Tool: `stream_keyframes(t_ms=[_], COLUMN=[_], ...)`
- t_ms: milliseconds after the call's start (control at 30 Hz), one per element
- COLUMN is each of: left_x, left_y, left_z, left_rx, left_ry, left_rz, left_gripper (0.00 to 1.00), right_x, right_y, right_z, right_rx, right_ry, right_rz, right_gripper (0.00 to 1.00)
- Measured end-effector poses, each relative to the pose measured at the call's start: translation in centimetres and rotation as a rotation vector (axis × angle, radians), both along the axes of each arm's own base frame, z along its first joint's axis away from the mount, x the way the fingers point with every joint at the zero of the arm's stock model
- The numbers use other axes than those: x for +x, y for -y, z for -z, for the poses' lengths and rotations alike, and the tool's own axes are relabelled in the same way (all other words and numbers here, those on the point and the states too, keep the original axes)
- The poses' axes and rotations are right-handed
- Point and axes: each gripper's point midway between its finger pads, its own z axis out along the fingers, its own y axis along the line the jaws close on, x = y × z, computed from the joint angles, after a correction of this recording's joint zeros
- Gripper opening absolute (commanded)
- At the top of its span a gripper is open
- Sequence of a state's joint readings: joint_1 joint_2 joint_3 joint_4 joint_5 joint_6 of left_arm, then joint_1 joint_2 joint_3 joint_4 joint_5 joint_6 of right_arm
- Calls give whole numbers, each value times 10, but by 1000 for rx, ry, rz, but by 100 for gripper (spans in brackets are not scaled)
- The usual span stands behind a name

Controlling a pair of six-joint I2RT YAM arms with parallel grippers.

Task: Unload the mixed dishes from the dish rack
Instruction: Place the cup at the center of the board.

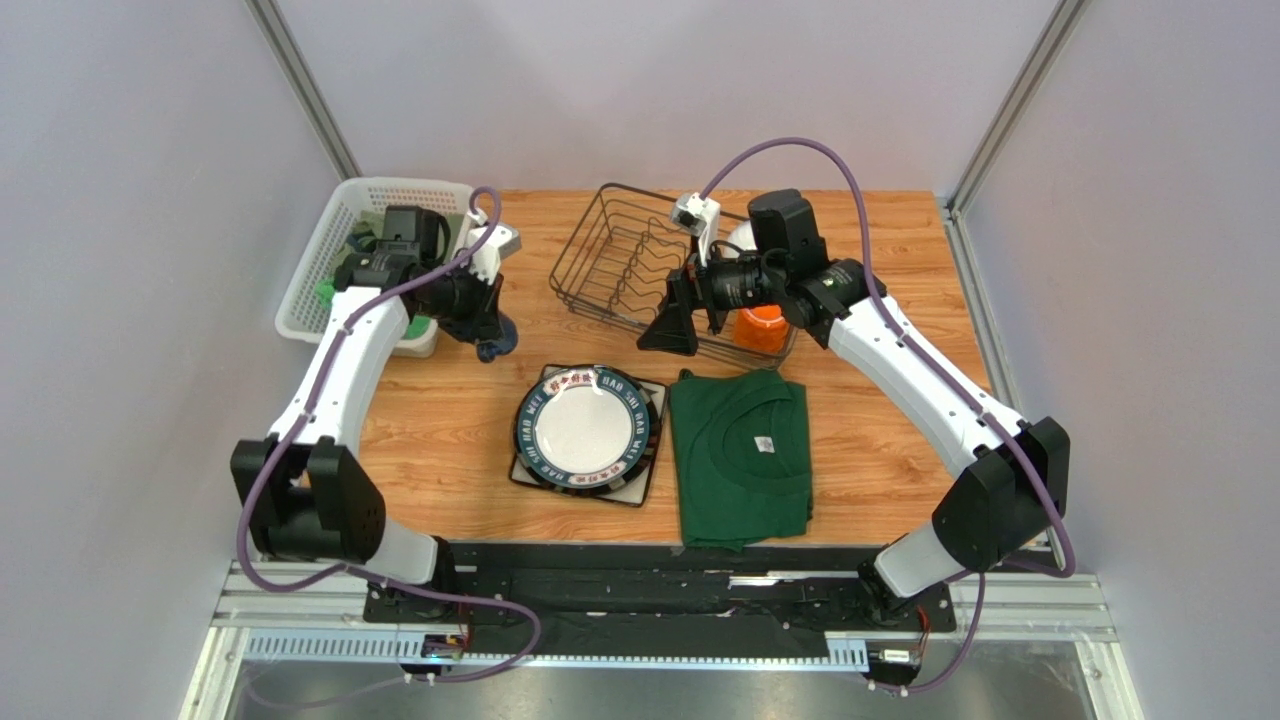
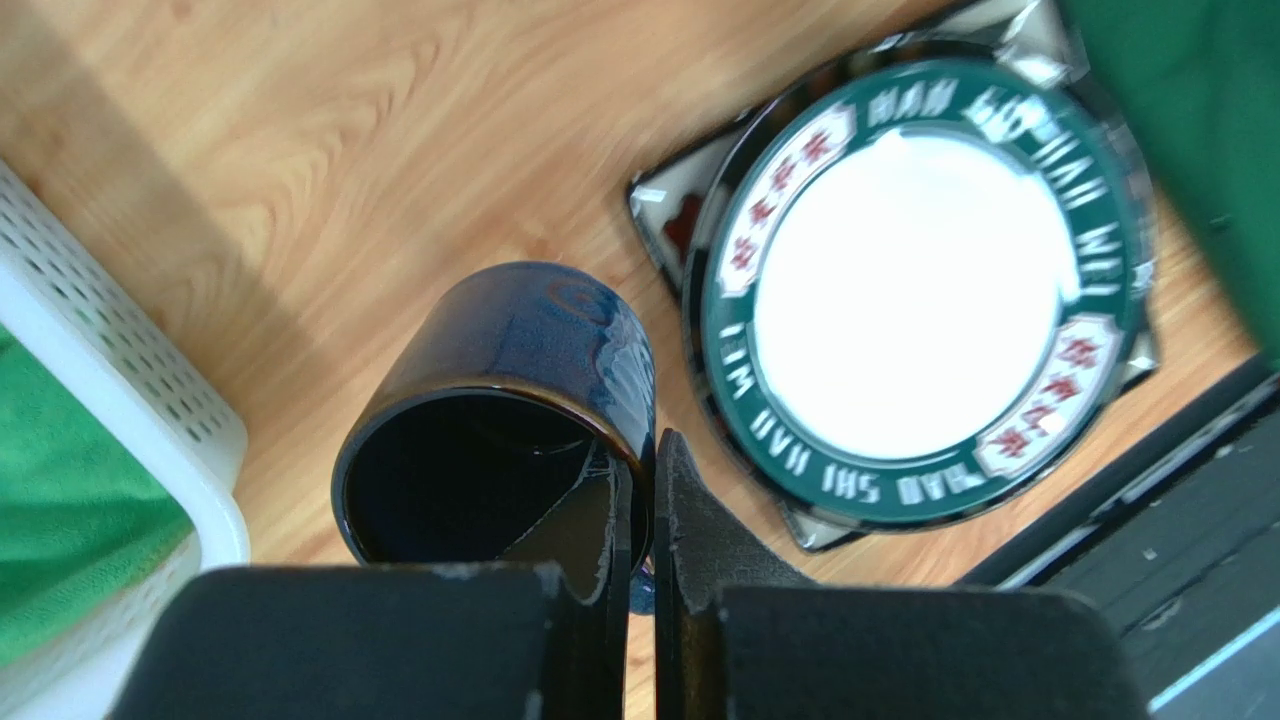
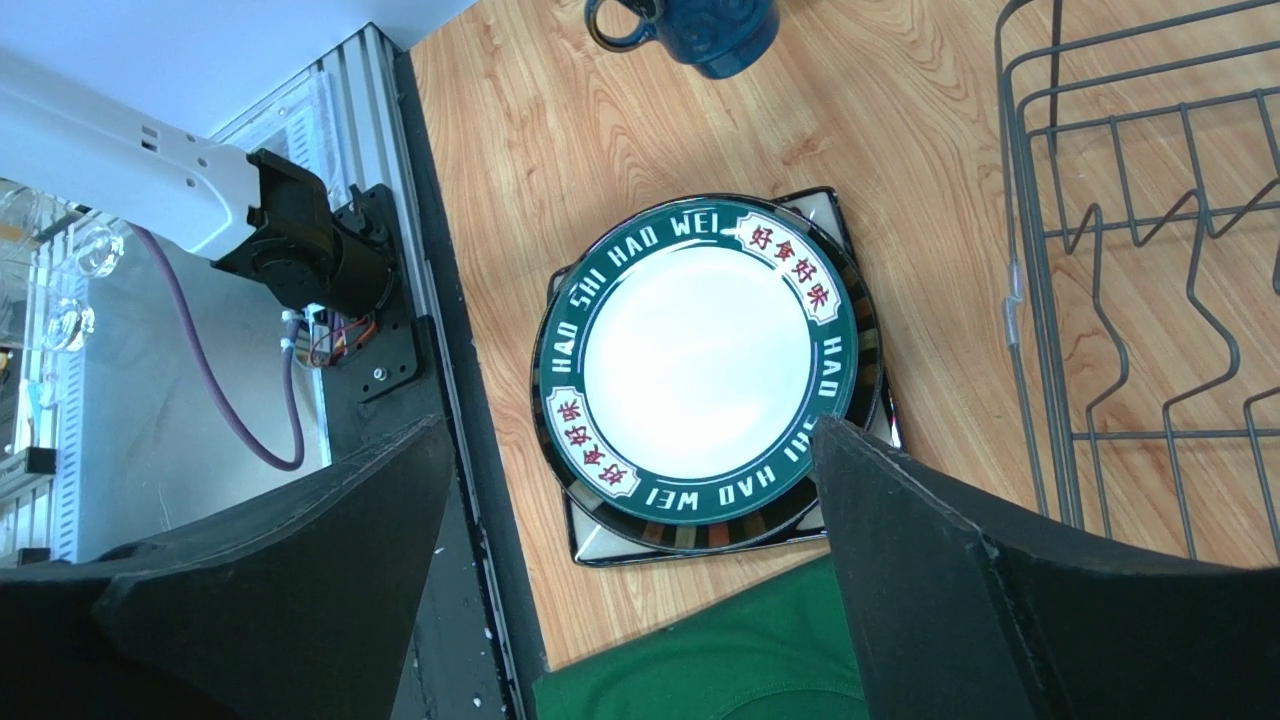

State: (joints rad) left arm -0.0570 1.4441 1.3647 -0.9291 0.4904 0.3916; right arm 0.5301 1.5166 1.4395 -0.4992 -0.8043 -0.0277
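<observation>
My left gripper point(image 2: 643, 495) is shut on the wall of the dark blue mug point(image 2: 511, 405), one finger inside and one outside. The mug point(image 1: 493, 348) is in the air, back-left of the plate stack. A round green-rimmed plate point(image 1: 589, 425) lies on top of that stack, with the square plate's corner point(image 3: 601, 540) showing beneath it. The dark wire dish rack point(image 1: 639, 255) stands at the back, with the orange mug point(image 1: 763, 327) at its right end. My right gripper point(image 1: 670, 330) hangs open and holds nothing at the rack's near edge, high above the round plate point(image 3: 699, 353).
A folded green shirt point(image 1: 739, 450) lies right of the plates. A white perforated basket point(image 1: 361, 225) with green cloth stands at the back left, close to my left arm. Rack wires point(image 3: 1142, 300) run along the right of the right wrist view.
</observation>
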Motion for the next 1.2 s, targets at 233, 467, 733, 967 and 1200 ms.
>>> stream_keyframes(t_ms=[233,467,733,967,1200], left_x=[5,15,38,41,44], left_y=[-22,-29,-29,-26,-20], left_z=[59,97,102,110,113], left_rx=[146,191,202,219,232], left_ry=[-156,-254,-228,-238,-228], left_rz=[12,11,3,11,21], left_gripper=[0,0,0,0,10], right_x=[0,-4,-5,2,21], right_y=[2,6,7,11,22], right_z=[0,-3,-1,5,13], right_rx=[-7,-9,-18,-54,-121], right_ry=[9,29,30,64,126], right_rz=[6,8,9,30,118], right_gripper=[94,94,94,95,95])
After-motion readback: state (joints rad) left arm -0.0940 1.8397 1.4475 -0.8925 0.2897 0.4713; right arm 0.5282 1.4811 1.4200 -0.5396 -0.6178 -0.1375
